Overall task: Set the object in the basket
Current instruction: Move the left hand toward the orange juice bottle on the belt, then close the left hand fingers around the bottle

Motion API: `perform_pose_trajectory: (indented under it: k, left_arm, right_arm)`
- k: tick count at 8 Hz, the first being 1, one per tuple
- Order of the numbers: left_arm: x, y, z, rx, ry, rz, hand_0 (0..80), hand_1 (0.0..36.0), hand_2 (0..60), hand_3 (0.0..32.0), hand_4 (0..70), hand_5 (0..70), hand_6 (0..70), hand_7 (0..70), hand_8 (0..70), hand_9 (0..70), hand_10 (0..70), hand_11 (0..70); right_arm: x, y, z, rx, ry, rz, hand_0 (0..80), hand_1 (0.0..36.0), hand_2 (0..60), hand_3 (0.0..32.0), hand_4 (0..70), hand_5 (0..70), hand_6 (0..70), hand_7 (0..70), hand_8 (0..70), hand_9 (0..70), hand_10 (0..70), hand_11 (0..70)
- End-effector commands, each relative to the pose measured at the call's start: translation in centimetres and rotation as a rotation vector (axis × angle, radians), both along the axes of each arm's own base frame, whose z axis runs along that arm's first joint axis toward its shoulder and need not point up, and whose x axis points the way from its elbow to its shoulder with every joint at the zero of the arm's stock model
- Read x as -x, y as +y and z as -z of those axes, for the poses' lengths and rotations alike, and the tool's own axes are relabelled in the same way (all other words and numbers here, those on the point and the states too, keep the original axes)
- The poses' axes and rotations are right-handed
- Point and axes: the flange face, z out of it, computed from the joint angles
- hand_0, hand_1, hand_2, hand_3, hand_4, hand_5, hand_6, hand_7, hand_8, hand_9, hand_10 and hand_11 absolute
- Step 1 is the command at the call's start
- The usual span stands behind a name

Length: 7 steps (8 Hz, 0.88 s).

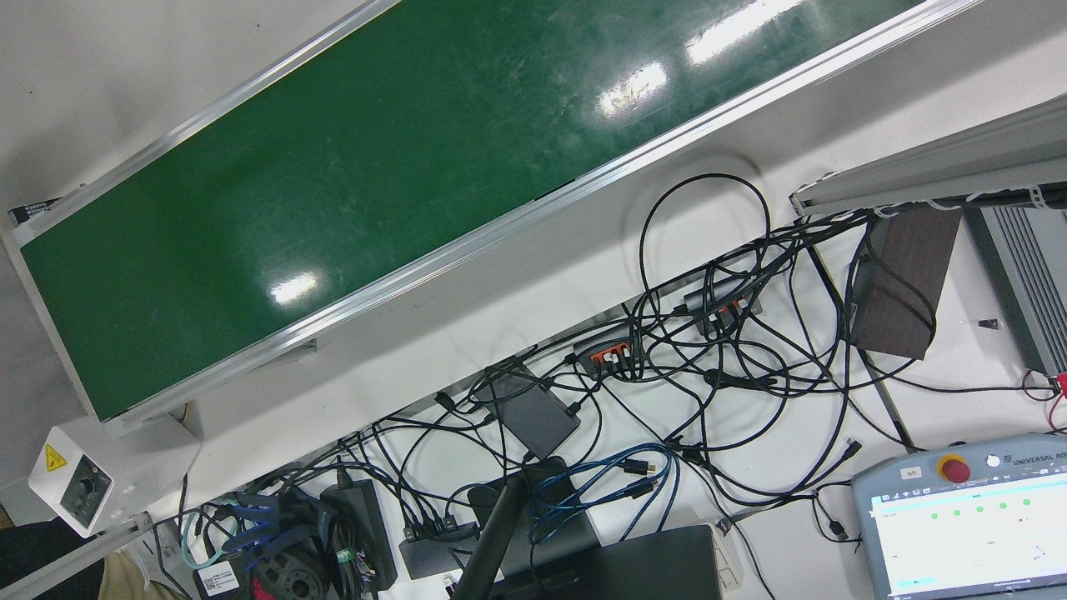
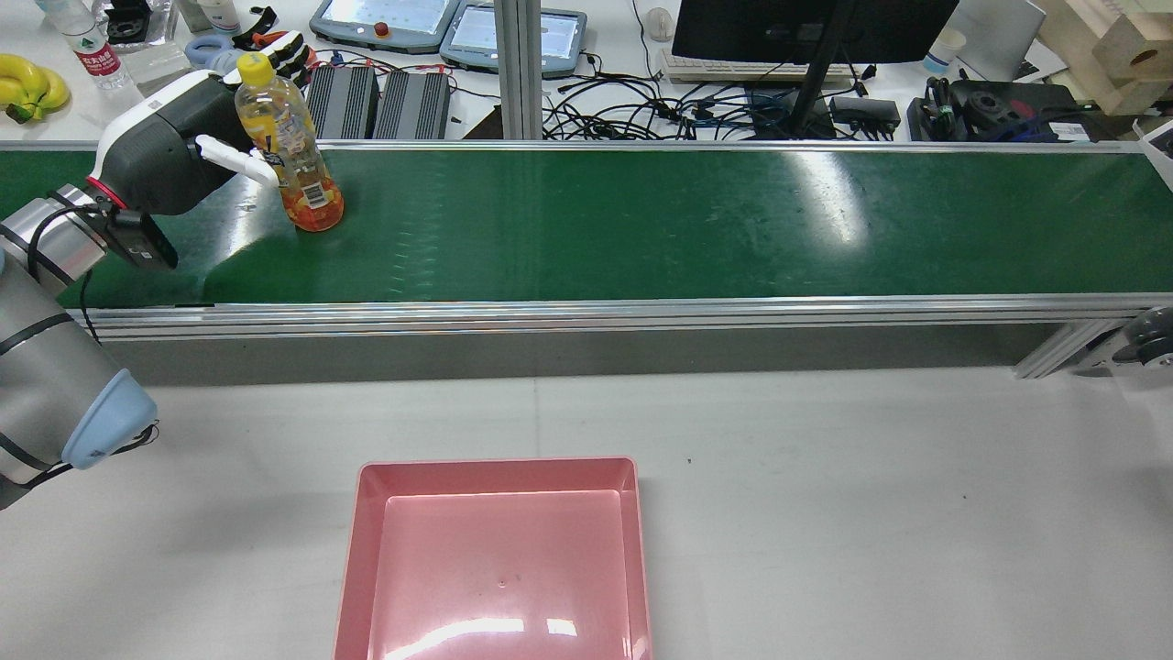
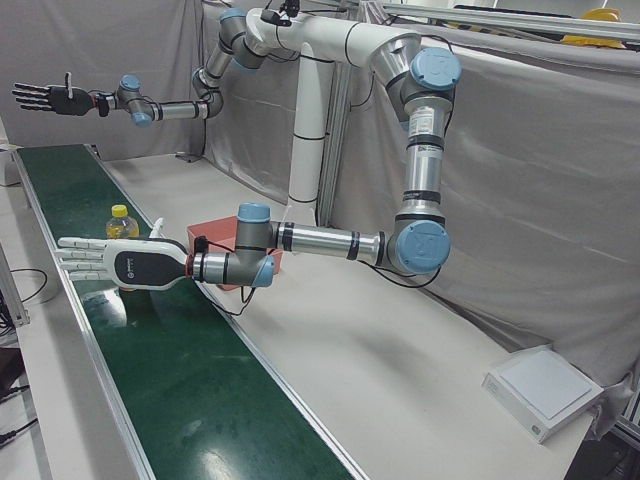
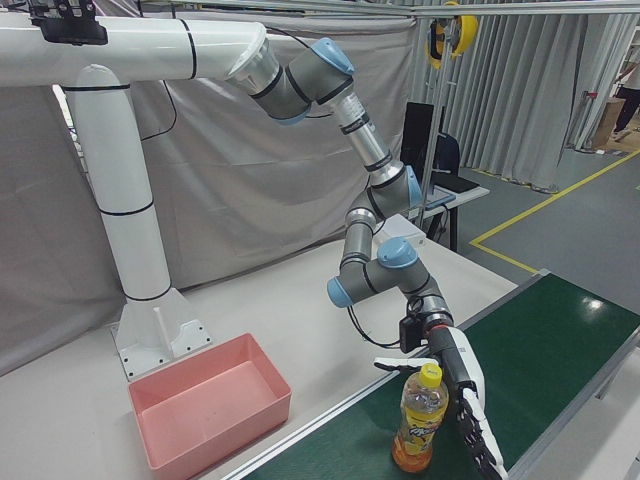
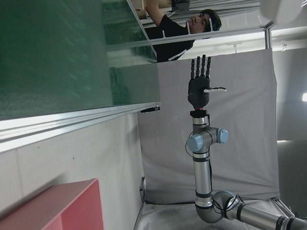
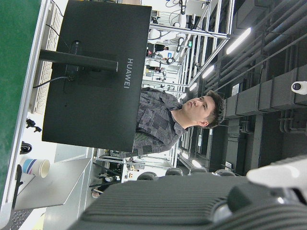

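- Rear view shows the left hand (image 2: 174,151) beside the bottle (image 2: 290,147) — the bottle stands upright on the green belt (image 2: 641,220), its long axis vertical, between the fingers and the thumb, on the palm side.
- Fingers of that hand are spread flat and straight, wrapped around nothing; one white fingertip (image 2: 229,156) reaches the bottle's side, though whether it truly touches cannot be told.
- Right-front view confirms it: the open hand sits right next to the bottle's far side, thumb out, with no grip made.
- Right hand (image 3: 45,97) hangs well away at the far end of the belt, also flat and empty, so the left one is plainly the nearer.
- Pink basket (image 2: 499,559) lies on the counter (image 2: 871,513) on the robot's side of the belt, behind the hand's wrist — judged, the coming move needs the fingers to curl round the bottle's body first.
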Motion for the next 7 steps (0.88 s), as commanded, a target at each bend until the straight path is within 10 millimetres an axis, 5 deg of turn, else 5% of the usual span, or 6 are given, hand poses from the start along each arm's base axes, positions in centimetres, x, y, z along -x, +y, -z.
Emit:
perform_pose_trajectory:
  k: [1, 2, 3, 5, 7]
  left_arm:
    - [0.8, -0.2, 0.3, 0.018, 0.09, 0.049, 79.1, 14.6, 0.0, 0.0, 5.6, 28.2, 0.2, 8.7, 3.2, 6.7, 6.8, 12.4]
    - [0.9, -0.2, 0.2, 0.028, 0.109, 0.052, 80.0, 16.0, 1.2, 0.0, 70.0, 70.0, 56.9, 64.6, 56.4, 70.0, 57.9, 70.0]
    - [1.0, -0.2, 0.0, 0.034, 0.1, 0.053, 78.8, 20.5, 60.0, 0.0, 70.0, 70.0, 70.0, 70.0, 70.0, 70.0, 70.0, 70.0]
    - [1.3, 0.3, 1.0, 0.037, 0.094, 0.055, 64.2, 25.6, 60.0, 0.0, 70.0, 70.0, 70.0, 70.0, 70.0, 70.0, 70.0, 70.0]
    - [1.9, 1.7, 3.7, 0.037, 0.089, 0.044, 62.9, 28.1, 60.0, 0.0, 70.0, 70.0, 70.0, 70.0, 70.0, 70.0, 70.0, 70.0]
  right_arm:
    - [0.0, 0.0, 0.0, 0.0, -0.001, 0.0, 0.0, 0.0, 0.0, 0.0, 0.0, 0.0, 0.0, 0.0, 0.0, 0.0, 0.0, 0.0]
    - [0.0, 0.0, 0.0, 0.0, -0.001, 0.0, 0.0, 0.0, 0.0, 0.0, 0.0, 0.0, 0.0, 0.0, 0.0, 0.0, 0.0, 0.0]
    - [0.0, 0.0, 0.0, 0.0, -0.001, 0.0, 0.0, 0.0, 0.0, 0.0, 0.0, 0.0, 0.0, 0.0, 0.0, 0.0, 0.0, 0.0]
    - [0.0, 0.0, 0.0, 0.0, 0.001, 0.0, 0.0, 0.0, 0.0, 0.0, 0.0, 0.0, 0.0, 0.0, 0.0, 0.0, 0.0, 0.0]
    - [0.0, 0.0, 0.0, 0.0, -0.001, 0.0, 0.0, 0.0, 0.0, 0.0, 0.0, 0.0, 0.0, 0.0, 0.0, 0.0, 0.0, 0.0]
